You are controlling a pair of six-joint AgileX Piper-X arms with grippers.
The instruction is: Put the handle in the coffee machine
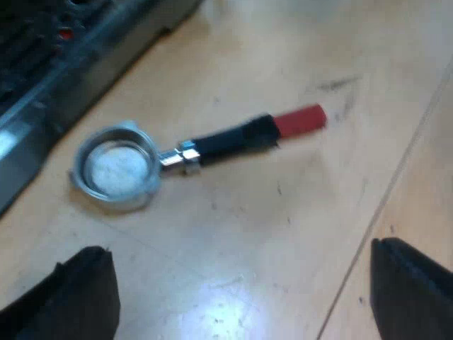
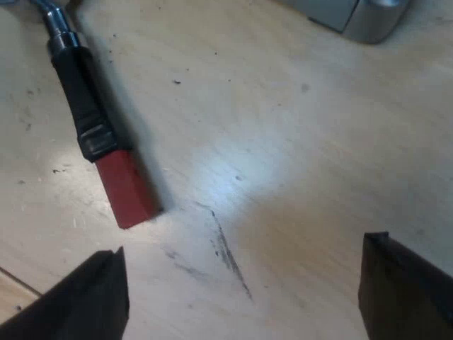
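Observation:
The metal holder (image 1: 117,168) lies loose on the wooden table beside the espresso machine's base (image 1: 64,67). Its round basket is empty, and its dark handle (image 1: 230,138) ends in red (image 1: 301,120). My left gripper (image 1: 241,297) hovers open above the table, a short way from the holder, with nothing between its fingers. In the right wrist view the same handle (image 2: 81,99) and its red end (image 2: 127,188) lie close to my right gripper (image 2: 241,297), which is open and empty over the bare wood.
The wooden table (image 1: 283,234) has a seam running near my left gripper's finger (image 1: 410,290). Dark scuff marks (image 2: 226,251) streak the wood by the red end. A grey metal foot of the machine (image 2: 354,18) stands farther off.

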